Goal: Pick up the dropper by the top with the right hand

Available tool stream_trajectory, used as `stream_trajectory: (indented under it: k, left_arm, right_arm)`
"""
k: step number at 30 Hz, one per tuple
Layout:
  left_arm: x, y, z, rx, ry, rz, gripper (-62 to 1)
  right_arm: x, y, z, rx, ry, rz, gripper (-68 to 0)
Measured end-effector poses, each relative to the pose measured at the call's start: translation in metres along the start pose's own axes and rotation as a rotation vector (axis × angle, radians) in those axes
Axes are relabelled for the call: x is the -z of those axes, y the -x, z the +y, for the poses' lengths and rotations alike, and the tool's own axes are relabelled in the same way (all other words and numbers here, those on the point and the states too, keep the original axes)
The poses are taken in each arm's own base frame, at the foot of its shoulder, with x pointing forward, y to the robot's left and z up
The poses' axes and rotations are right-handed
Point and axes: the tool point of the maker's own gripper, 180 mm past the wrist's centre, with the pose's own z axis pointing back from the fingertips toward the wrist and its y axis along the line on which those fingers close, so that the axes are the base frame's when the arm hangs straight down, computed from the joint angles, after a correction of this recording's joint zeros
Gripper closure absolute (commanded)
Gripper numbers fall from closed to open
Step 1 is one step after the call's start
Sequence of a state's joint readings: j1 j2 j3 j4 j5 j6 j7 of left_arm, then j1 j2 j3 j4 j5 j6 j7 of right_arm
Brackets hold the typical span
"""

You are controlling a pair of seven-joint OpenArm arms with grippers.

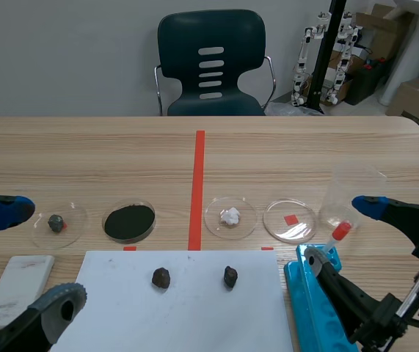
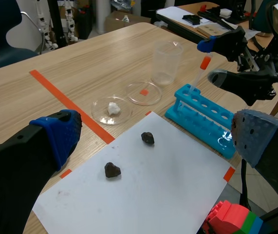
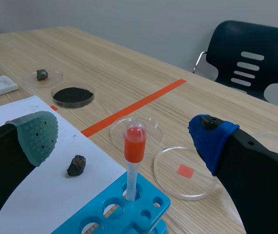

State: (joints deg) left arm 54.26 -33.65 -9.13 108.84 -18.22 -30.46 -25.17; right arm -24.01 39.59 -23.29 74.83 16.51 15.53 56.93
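L gripper (image 1: pixel 37 255) & R gripper (image 1: pixel 338 232) both w/ fingers spread wide, nothing gripped; arms low, entering from resp. sides.

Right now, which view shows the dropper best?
The right wrist view: the dropper stands upright in the blue rack, large, between the right gripper's open fingers. Left wrist and scene views show it small.

Bright, even, diffuse lighting. Shadows on the worktop (image 1: pixel 304 147) faint and soft. Small glare spots on the blue rack (image 2: pixel 202 117) and clear dishes (image 1: pixel 290 220). Far background slightly soft.
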Motion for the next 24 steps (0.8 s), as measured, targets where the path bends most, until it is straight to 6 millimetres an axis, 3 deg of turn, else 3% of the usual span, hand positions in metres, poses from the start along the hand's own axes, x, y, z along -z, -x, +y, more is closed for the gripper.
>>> stream_trajectory:
  k: [6, 11, 22, 24]
  left_arm:
    - [0.0, 0.0, 0.0, 0.0, 0.0, 0.0, -62.3]
    - [0.0, 0.0, 0.0, 0.0, 0.0, 0.0, -62.3]
    - [0.0, 0.0, 0.0, 0.0, 0.0, 0.0, -62.3]
    - [0.0, 0.0, 0.0, 0.0, 0.0, 0.0, -62.3]
  right_arm:
    - [0.003, 0.008, 0.001, -0.007, -0.001, 0.012, -55.2]
    - [0.003, 0.01, 0.003, -0.003, -0.005, 0.024, -46.9]
    - [0.0, 0.016, 0.002, -0.002, -0.002, 0.051, -46.7]
    - [0.0, 0.017, 0.003, -0.001, -0.002, 0.052, -43.2]
